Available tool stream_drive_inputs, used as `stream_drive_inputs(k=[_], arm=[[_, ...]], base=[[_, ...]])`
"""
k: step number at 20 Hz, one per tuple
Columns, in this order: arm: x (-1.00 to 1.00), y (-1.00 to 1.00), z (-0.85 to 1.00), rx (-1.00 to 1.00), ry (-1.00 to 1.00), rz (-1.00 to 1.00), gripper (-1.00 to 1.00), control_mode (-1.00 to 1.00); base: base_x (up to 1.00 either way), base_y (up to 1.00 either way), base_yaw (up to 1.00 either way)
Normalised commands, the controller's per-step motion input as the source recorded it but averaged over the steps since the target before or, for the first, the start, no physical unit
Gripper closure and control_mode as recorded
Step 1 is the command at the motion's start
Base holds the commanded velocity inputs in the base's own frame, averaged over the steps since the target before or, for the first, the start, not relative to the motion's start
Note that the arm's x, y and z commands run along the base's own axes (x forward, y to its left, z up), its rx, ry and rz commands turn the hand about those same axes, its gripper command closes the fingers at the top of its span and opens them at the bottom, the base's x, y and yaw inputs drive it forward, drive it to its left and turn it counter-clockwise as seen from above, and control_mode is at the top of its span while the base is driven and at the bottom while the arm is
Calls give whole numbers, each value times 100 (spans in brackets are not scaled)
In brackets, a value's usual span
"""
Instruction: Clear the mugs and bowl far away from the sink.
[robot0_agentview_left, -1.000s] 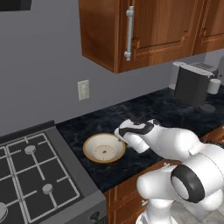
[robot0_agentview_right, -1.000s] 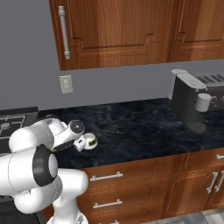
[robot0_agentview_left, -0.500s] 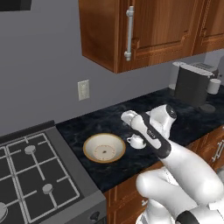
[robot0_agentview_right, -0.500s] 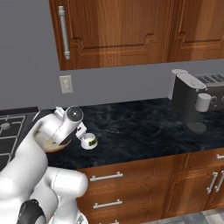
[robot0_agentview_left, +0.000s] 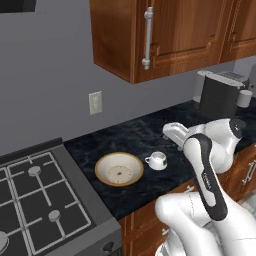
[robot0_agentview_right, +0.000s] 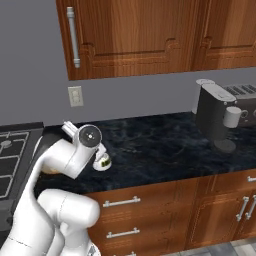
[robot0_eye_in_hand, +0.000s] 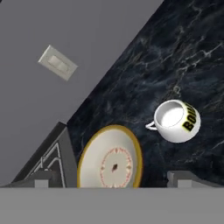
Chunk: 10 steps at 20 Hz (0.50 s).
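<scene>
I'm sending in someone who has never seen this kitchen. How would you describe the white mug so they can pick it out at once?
Start at the stove and go to the dark marbled counter beside it, below the wall switch. A wide cream bowl sits there; the white mug stands upright just beyond it, apart from it. It is small, rounded and handled, with a yellow label in black letters.
</scene>
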Motion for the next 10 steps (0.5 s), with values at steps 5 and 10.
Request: stream_drive_inputs(k=[5,10], arm=[[-83,-50,16,0,-22,-1,-100,-100],[-12,-4,0,0,-4,-1,-100,-100]], base=[[0,0,0],[0,0,0]])
